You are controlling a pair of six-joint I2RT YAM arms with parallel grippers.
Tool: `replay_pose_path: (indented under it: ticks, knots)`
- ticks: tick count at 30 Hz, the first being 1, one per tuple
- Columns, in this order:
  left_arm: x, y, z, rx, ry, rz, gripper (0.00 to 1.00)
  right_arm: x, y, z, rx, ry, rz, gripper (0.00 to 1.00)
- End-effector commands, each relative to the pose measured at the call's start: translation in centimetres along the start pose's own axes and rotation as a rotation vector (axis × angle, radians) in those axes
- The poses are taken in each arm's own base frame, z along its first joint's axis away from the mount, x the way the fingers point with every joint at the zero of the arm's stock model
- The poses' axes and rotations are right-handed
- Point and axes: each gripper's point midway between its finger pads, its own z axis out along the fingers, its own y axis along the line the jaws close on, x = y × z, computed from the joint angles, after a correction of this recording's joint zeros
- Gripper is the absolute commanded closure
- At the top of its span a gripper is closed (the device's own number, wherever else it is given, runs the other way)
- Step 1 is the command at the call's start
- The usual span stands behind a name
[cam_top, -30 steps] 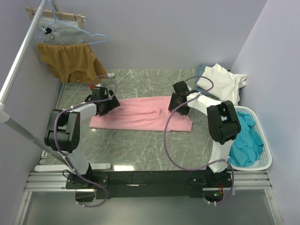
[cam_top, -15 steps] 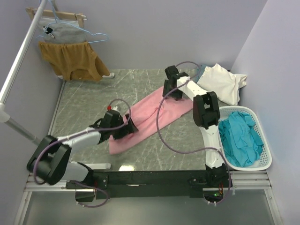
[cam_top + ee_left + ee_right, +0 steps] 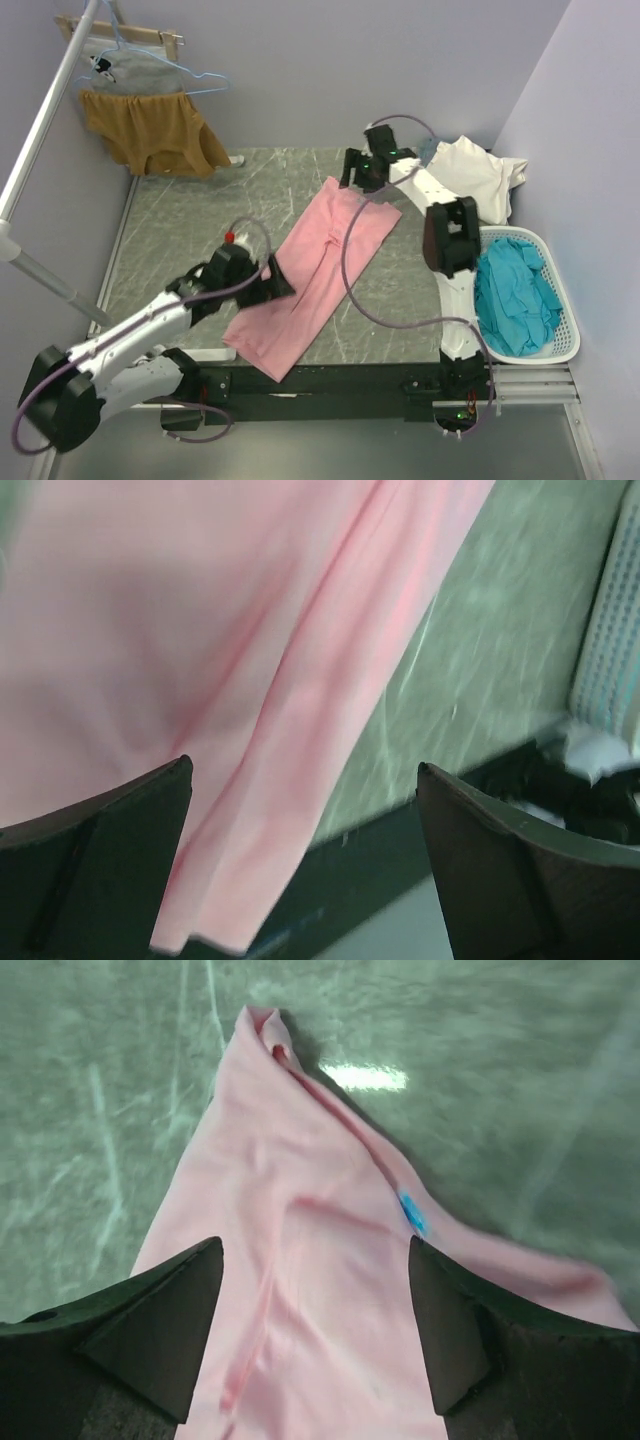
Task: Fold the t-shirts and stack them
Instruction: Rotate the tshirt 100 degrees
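Note:
The light pink t-shirt (image 3: 320, 260) lies flat on the table in a long diagonal strip, from far right to the near edge. It also shows in the left wrist view (image 3: 200, 630) and the right wrist view (image 3: 330, 1300). My left gripper (image 3: 275, 283) is open over the shirt's near left edge, with cloth under the gap (image 3: 303, 765). My right gripper (image 3: 358, 180) is open over the shirt's far end (image 3: 315, 1243), near a blue label (image 3: 411, 1213). A cream-white t-shirt (image 3: 470, 175) lies crumpled at the far right on a grey-blue one (image 3: 432, 148). Teal t-shirts (image 3: 515, 290) fill the basket.
A white basket (image 3: 560, 350) stands at the right edge. A mustard-brown garment (image 3: 150, 130) and a grey garment (image 3: 135, 65) hang on hangers at the far left, by a slanted white pole (image 3: 40, 130). The black base rail (image 3: 330, 380) runs along the near edge.
The pink shirt has swung from lying crosswise to a steep diagonal. My left gripper moved toward the near edge and my right gripper moved toward the far wall.

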Motion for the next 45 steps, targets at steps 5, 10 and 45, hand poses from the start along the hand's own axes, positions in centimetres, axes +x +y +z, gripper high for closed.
replay_pose_path:
  ticks: [5, 10, 45]
  knots:
    - [-16.4, -9.1, 3.4, -0.102, -0.343, 0.346, 0.01, -5.0, -0.9, -15.5, 0.036, -0.368, 0.040, 0.18]
    - [-18.9, -15.9, 10.5, 0.097, -0.242, 0.501, 0.01, 2.8, -5.4, -15.8, 0.185, -0.266, 0.115, 0.18]
    - [-29.7, -7.0, 26.5, 0.147, -0.103, 0.468, 0.00, 29.3, 13.2, -9.7, -0.289, 0.356, -0.169, 0.20]
